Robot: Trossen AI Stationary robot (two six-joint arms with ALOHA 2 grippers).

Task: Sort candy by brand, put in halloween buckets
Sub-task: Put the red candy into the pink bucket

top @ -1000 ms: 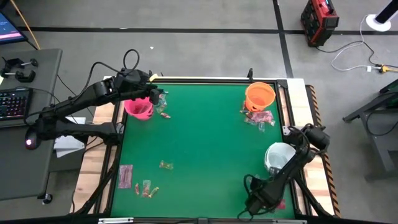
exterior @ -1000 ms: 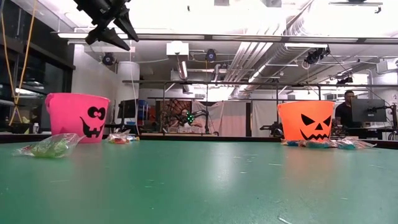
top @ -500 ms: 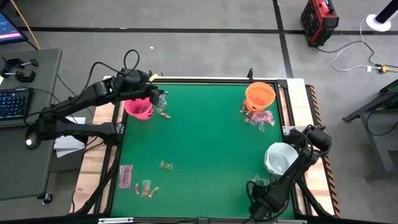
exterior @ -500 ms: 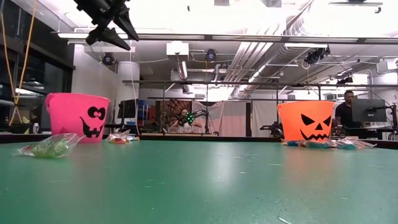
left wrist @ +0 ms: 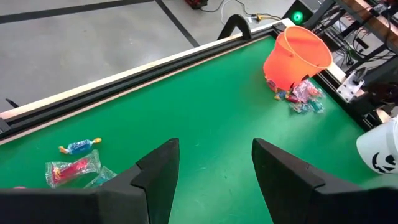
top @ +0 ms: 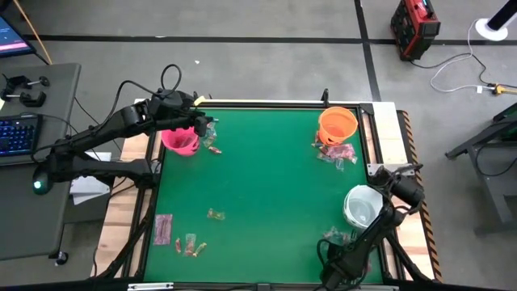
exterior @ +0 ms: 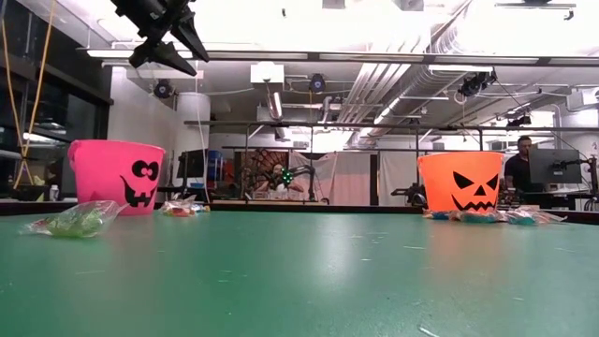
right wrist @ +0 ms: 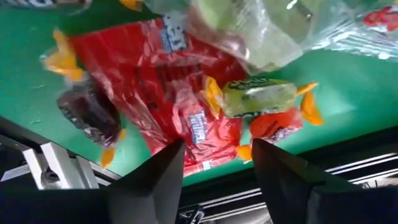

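- Candy, near-right pile (right wrist: 186,118): red-wrapped packets, a green sweet with orange ends and a clear bag lie on the green table (top: 266,186) at about 5 o'clock in the high view, close to the near right corner.
- Candy by the orange bucket (top: 335,153): a small pink and clear cluster touching the bucket's base on its 6 o'clock side.
- Candy by the pink bucket (top: 212,137): a few wrapped pieces just beside that bucket at its 3 o'clock side; the left wrist view shows a blue piece and a pink packet among them.
- Candy, near-left group (top: 182,234): a pink packet, a brownish piece and some small sweets scattered at about 7 o'clock on the table.
- Orange bucket (top: 338,124): upright at about 1 o'clock, near the far right corner; black jack-o'-lantern face.
- Pink bucket (top: 181,140): upright at about 10 o'clock, at the far left edge.
- White bucket (top: 362,206): upright at about 4 o'clock, at the right edge.
- Right gripper (right wrist: 214,168): low over the near-right pile, fingers parted with nothing between them.
- Left gripper (left wrist: 214,165): raised above the pink bucket, fingers spread apart and empty.
- Person (exterior: 520,167): seated at a monitor in the room behind the table.
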